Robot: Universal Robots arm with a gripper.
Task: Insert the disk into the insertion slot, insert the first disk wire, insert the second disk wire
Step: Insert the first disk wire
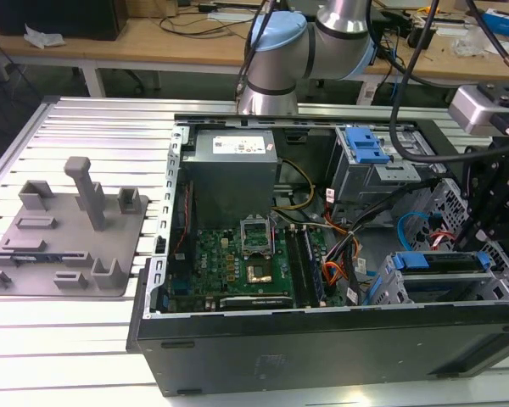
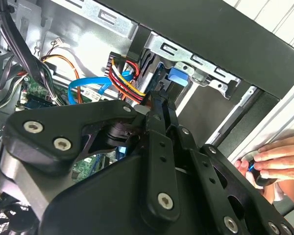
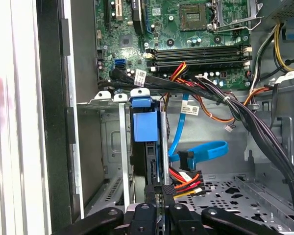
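Observation:
The disk (image 3: 146,128), in its blue carrier, sits edge-on inside the insertion slot (image 3: 104,96). In the exterior view the disk (image 1: 441,284) lies in the low grey cage (image 1: 385,287) at the case's right front corner. My gripper (image 3: 159,192) is at the disk's rear edge, shut on the black connector of a disk wire (image 3: 186,182) with red, yellow and orange strands. The second wrist view shows the gripper (image 2: 159,98) beside those coloured strands (image 2: 123,77). A blue flat disk wire (image 3: 206,151) hangs loose, its connector apart from the disk. My gripper (image 1: 475,242) hangs over the cage.
A taller grey bay with a ridged blue tab (image 1: 365,144) stands behind the slot. Black cable bundles (image 3: 245,117) cross between the motherboard (image 3: 196,29) and the case floor. A person's hand (image 2: 272,159) rests outside the case wall. A grey fixture block (image 1: 68,225) lies at the exterior view's left.

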